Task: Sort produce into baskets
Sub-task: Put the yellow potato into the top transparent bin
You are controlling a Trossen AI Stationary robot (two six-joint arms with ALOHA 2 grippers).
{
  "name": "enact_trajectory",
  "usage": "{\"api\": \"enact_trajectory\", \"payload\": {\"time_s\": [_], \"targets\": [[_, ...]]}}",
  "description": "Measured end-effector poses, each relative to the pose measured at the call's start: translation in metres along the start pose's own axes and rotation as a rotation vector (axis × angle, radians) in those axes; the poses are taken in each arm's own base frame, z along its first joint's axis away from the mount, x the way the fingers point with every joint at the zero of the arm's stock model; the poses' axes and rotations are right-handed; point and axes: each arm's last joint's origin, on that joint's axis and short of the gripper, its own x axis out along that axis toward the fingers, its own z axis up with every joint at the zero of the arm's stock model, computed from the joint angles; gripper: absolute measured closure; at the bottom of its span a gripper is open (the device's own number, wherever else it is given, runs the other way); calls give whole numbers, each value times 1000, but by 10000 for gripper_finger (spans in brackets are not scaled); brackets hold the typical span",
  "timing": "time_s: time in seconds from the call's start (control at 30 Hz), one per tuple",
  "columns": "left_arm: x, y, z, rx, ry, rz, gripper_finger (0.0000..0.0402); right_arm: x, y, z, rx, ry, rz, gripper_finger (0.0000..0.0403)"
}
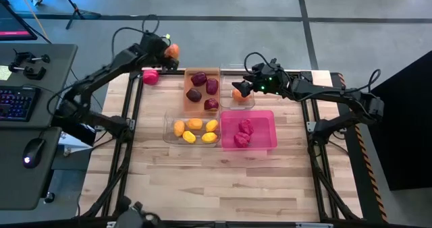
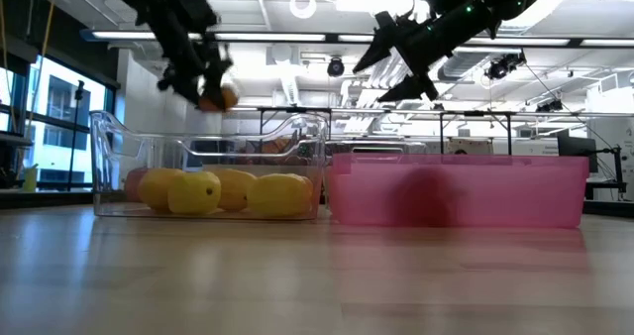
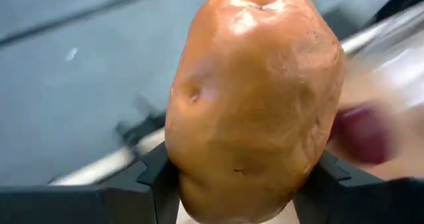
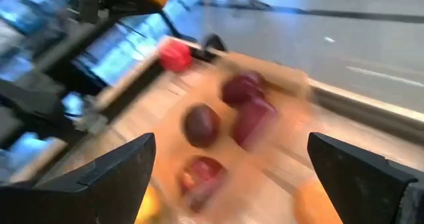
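left gripper (image 1: 169, 50) clamped on orange produce (image 3: 252, 98), raised at 11 o'clock off the orange basket (image 1: 186, 100). right gripper (image 1: 244, 85) wide apart, over the clear basket (image 1: 237, 104).

You've got two arms, both matt black, built of slim tube links with chunkier rounded joint housings. Black cables loop loose off the left arm (image 1: 101, 76) near its upper joints and off the right arm (image 1: 331, 96) by its elbow. Small green lights glow on the right arm. Your left gripper (image 3: 232, 184) has flat black fingers with angular stepped edges; right gripper (image 4: 232, 177) has the same wedge-shaped black fingers (image 4: 112, 174), plain, no markings visible.
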Motion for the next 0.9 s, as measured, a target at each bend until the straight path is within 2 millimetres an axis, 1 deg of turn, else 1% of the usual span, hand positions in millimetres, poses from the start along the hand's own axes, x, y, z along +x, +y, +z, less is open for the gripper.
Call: {"api": "enact_trajectory", "payload": {"time_s": [0.07, 0.13, 0.2, 0.3, 0.43, 0.5, 0.57, 0.63, 0.7, 0.8, 0.9], "targets": [[-17, -12, 6, -4, -93, -79, 209, 0, 4, 5, 1, -38, 71, 20], [-27, -30, 8, 9, -148, -176, 208, -2, 10, 13, -9, -104, 158, 20], [-31, -52, 7, 30, -169, -251, 207, -4, 15, 19, -28, -164, 220, 20], [-29, -90, -1, 82, -165, -352, 205, -8, 17, 26, -49, -227, 249, 20], [-12, -144, -12, 191, -185, -472, 204, -12, 15, 29, -40, -239, 243, 20], [3, -167, -18, 266, -213, -505, 203, -15, 15, 32, -20, -256, 250, 20], [21, -183, -24, 311, -234, -526, 203, -22, 17, 37, -18, -292, 269, 20], [37, -196, -29, 331, -223, -541, 202, -29, 19, 42, -28, -331, 286, 20], [48, -207, -33, 325, -195, -549, 199, -38, 21, 45, -44, -361, 297, 20], [57, -217, -37, 301, -160, -557, 190, -51, 22, 51, -60, -411, 302, 20], [63, -221, -40, 302, -152, -558, 181, -60, 23, 55, -65, -450, 284, 20]]}}
